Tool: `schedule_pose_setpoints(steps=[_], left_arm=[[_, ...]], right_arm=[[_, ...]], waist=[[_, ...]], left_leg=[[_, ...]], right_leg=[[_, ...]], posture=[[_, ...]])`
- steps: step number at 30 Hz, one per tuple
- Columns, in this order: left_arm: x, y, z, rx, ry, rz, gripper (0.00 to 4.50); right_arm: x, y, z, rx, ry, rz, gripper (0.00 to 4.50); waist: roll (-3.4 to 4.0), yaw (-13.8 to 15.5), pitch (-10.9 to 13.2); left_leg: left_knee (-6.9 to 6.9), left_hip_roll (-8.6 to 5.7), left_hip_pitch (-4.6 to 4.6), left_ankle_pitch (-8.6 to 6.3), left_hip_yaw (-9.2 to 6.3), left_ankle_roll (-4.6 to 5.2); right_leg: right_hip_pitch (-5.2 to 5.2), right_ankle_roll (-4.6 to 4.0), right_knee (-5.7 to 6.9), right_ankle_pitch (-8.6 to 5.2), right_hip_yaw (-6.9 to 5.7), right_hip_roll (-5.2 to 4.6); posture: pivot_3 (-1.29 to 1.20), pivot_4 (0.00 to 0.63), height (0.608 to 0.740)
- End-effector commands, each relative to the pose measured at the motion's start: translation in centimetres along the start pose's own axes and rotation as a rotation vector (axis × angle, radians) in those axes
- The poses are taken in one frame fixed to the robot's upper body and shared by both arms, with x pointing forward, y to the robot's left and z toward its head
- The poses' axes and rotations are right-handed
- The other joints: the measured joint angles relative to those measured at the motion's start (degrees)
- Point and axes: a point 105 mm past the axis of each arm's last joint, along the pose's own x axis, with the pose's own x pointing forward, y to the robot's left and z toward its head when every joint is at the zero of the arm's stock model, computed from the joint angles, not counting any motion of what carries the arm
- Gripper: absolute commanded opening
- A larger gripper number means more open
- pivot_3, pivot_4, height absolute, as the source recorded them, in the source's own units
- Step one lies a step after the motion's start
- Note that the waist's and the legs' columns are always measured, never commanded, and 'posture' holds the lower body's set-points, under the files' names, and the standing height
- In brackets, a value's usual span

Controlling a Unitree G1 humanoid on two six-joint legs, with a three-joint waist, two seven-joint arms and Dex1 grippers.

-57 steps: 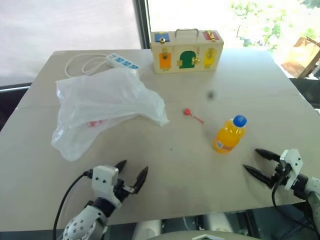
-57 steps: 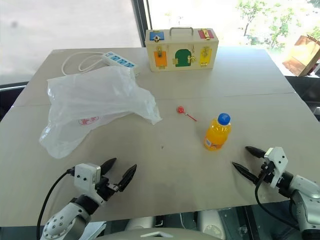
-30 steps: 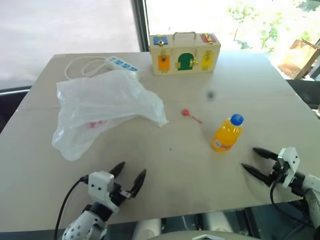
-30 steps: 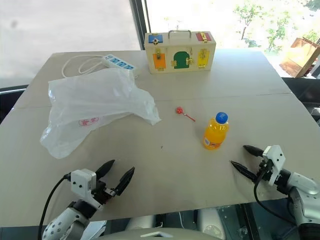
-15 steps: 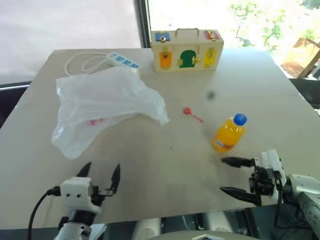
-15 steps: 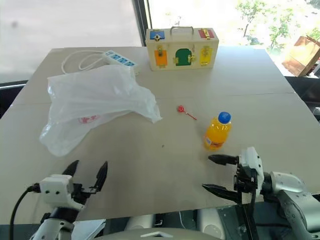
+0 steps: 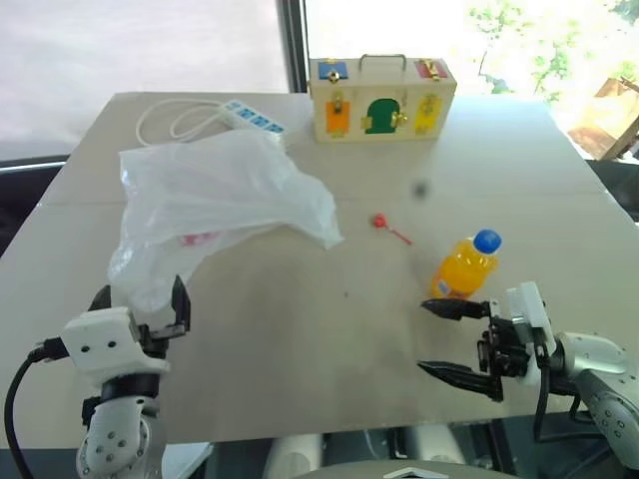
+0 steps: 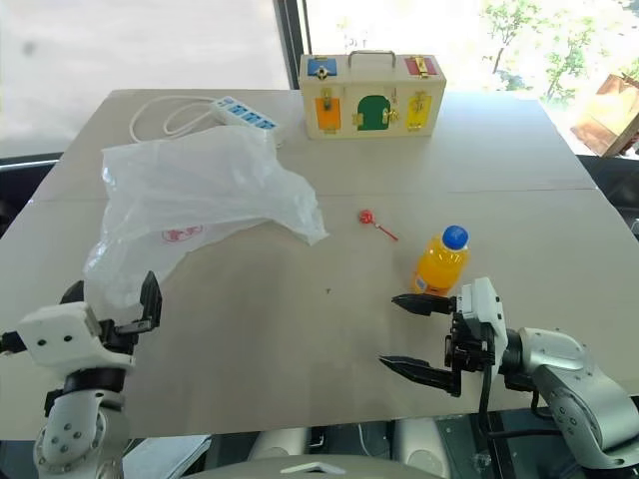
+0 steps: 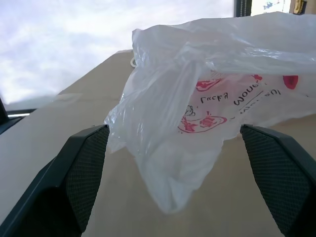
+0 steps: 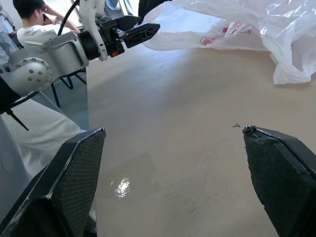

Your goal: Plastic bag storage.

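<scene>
The plastic bag [image 7: 215,205] lies crumpled on the counter [image 7: 329,329], over toward its left edge and roughly halfway between the near and far edges. It is thin, translucent white, puffed up in loose folds, with red printed marks showing through on the side facing the near edge. One tapered end points toward the near-left corner, another flap reaches out toward the middle of the counter.

The left gripper [image 7: 140,311] hovers at the bag's near end, by the near-left corner, its two black fingers spread wide apart with that end between them, not gripped. In the left wrist view the bag [image 9: 207,108] hangs right ahead between those fingers, not touched by either.

The right gripper [image 7: 447,339] sits low over the near edge toward the right, turned sideways so it points across the counter toward the left. Its fingers are also spread wide and hold nothing.

An orange bottle [image 7: 462,265] with a blue cap stands upright just beyond the right gripper's far finger. A small red lollipop [image 7: 385,226] lies between the bag and the bottle. Along the far edge stands a wooden lock box [image 7: 382,98] with coloured doors, and near the far-left corner lies a white power strip [image 7: 250,117] with its coiled cord.
</scene>
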Motion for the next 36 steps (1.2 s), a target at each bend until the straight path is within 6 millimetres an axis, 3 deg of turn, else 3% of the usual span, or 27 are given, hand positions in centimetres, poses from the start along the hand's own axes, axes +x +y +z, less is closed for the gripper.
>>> schedule_pose_setpoints(steps=[1, 9, 13, 19, 20, 24, 30, 36], left_arm=[[0.8, 0.7, -0.3, -0.011, 0.029, 0.022, 4.47], [2.2, 2.4, -1.0, -0.095, 0.084, 0.115, 4.47], [2.5, 2.1, -1.3, -0.151, 0.096, 0.093, 3.29], [2.4, 1.4, -1.4, -0.183, 0.105, 0.063, 0.33], [2.4, 1.4, -1.4, -0.187, 0.105, 0.059, 0.02], [2.5, 1.0, -1.2, -0.217, 0.095, 0.037, 0.02], [2.6, -0.3, -0.7, -0.279, 0.078, -0.033, 0.02], [2.6, -2.5, -0.2, -0.339, 0.071, -0.136, 0.02]], right_arm=[[0.1, 0.1, 0.5, -0.032, -0.023, 0.001, 4.5], [0.4, -0.2, 0.5, -0.043, -0.033, -0.026, 4.5], [0.5, -0.3, 0.5, -0.046, -0.036, -0.035, 4.5], [0.5, -0.5, 0.5, -0.049, -0.037, -0.05, 4.5], [0.4, -0.6, 0.5, -0.049, -0.035, -0.057, 4.5], [-0.5, -1.2, -0.4, -0.022, 0.004, -0.099, 4.5], [-3.8, -1.3, -3.8, 0.078, 0.176, -0.143, 4.5], [-6.6, -3.7, -5.1, 0.05, 0.262, -0.322, 4.5]], waist=[[0.0, 0.0, 0.0], [0.0, 0.0, 0.0], [-0.01, 0.0, 0.0], [-0.01, 0.0, 0.0], [-0.01, 0.0, 0.0], [-0.02, 0.0, 0.0], [-0.01, 0.1, 0.0], [0.01, 0.0, 0.0]], left_leg=[[0.01, 0.0, 0.02, 0.0, 0.0, 0.0], [0.03, 0.02, 0.06, 0.0, -0.02, 0.0], [0.04, 0.03, 0.09, 0.01, -0.05, -0.01], [0.06, 0.03, 0.12, 0.01, -0.05, -0.01], [0.06, 0.03, 0.12, 0.01, -0.05, -0.01], [0.06, 0.03, 0.13, 0.01, -0.05, -0.01], [0.07, -0.02, 0.13, 0.01, -0.04, 0.0], [0.12, 0.0, 0.22, 0.01, -0.04, 0.0]], right_leg=[[0.0, 0.0, 0.03, 0.0, 0.0, 0.01], [0.1, 0.0, 0.05, 0.01, -0.01, 0.07], [0.15, -0.01, 0.06, 0.01, -0.03, 0.07], [0.18, -0.01, 0.06, 0.02, -0.02, 0.06], [0.18, -0.01, 0.06, 0.02, -0.02, 0.06], [0.19, -0.01, 0.06, 0.02, -0.02, 0.05], [0.21, -0.02, 0.06, 0.02, -0.02, -0.01], [0.28, -0.02, 0.08, 0.02, -0.01, 0.03]], posture=[[0.0, 0.15, 0.739], [0.0, 0.15, 0.739], [0.0, 0.15, 0.739], [0.0, 0.15, 0.739], [0.0, 0.15, 0.739], [0.0, 0.15, 0.739], [0.0, 0.15, 0.739], [0.0, 0.15, 0.739]])
